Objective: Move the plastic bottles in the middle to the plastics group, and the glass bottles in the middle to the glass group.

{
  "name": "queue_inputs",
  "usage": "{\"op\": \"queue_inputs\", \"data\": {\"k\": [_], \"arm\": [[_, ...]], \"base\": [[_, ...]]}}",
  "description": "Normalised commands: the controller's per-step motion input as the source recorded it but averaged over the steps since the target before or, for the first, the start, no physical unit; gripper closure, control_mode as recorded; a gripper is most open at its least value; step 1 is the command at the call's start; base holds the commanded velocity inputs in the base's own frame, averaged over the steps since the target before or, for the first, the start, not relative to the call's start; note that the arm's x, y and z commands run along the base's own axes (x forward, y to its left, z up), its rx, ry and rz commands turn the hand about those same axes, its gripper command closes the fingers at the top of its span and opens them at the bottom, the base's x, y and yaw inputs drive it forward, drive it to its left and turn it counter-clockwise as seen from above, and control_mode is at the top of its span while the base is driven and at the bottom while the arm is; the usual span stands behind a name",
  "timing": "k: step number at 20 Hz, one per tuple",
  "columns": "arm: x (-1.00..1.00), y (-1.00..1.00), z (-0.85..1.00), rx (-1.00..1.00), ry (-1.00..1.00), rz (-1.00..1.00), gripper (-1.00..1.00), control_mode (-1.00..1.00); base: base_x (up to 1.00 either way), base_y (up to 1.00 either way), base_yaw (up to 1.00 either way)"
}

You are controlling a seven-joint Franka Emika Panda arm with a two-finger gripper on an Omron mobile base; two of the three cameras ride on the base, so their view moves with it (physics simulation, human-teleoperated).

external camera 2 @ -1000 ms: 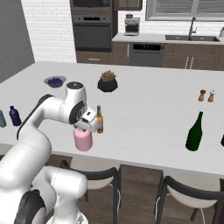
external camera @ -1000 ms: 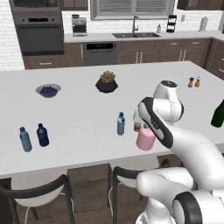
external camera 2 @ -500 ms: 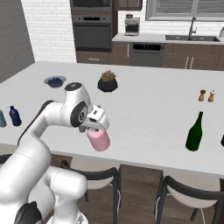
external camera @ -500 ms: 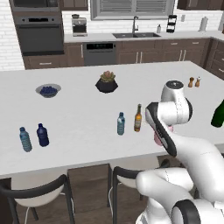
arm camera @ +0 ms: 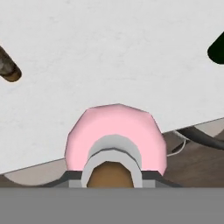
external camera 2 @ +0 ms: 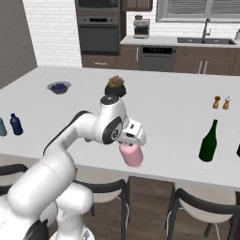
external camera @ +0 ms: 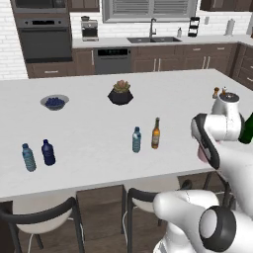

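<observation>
Squat pink bottle (external camera 2: 131, 155) with pale top hangs tilted above the counter's near edge, off the surface; slim amber bottle (external camera: 155, 134) and pale-blue ribbed water bottle (external camera: 137, 140) stand upright side by side mid-counter; navy bottle (external camera: 48, 152) and teal bottle (external camera: 28, 157) stand left; dark green bottle (external camera 2: 208, 141) stands right.

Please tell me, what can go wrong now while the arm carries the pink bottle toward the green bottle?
1. The gripper holds the pink bottle only at its top, over the counter's front edge. If it slips, the bottle may drop to the floor rather than the counter.
2. The green bottle stands tall and narrow ahead. A careless approach could knock it over.
3. In the left base view the arm hides most of the pink bottle, so placement is harder to judge from there.
</observation>
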Motion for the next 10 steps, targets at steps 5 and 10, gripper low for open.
{"op": "queue_inputs", "data": {"k": [5, 10], "arm": [[0.12, -0.97, 0.07, 0.00, 0.00, 0.00, 1.00, -1.00], [0.31, -0.84, 0.11, 0.03, -0.01, 0.00, 1.00, -1.00]], "base": [[0.00, 0.00, 0.00], [0.00, 0.00, 0.00]]}}
